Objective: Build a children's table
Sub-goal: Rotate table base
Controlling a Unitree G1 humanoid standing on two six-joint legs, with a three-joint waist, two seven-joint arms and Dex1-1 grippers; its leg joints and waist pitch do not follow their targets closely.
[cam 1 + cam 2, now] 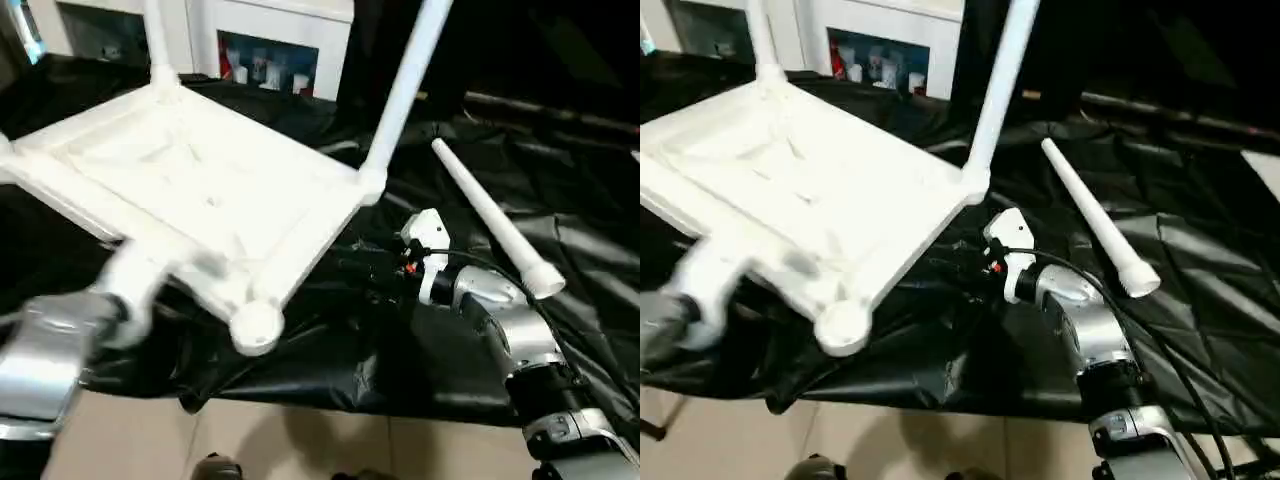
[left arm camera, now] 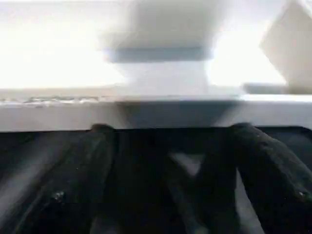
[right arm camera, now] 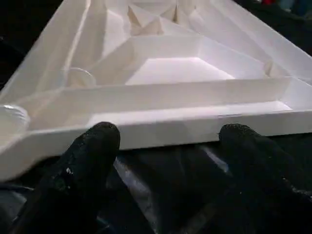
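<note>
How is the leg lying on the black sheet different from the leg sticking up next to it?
The loose leg lies flat on the black sheet; the fitted leg stands up.
The loose leg is joined to nothing; the fitted leg sits in a corner socket of the upside-down tabletop.
The loose leg shows whole, with its wide end toward the robot; the fitted leg's tip is cut off by the picture edge.
Both are white, round and tapered.

Spread black fingers (image 3: 90,146) face ribbed table underside (image 3: 175,70).
</note>
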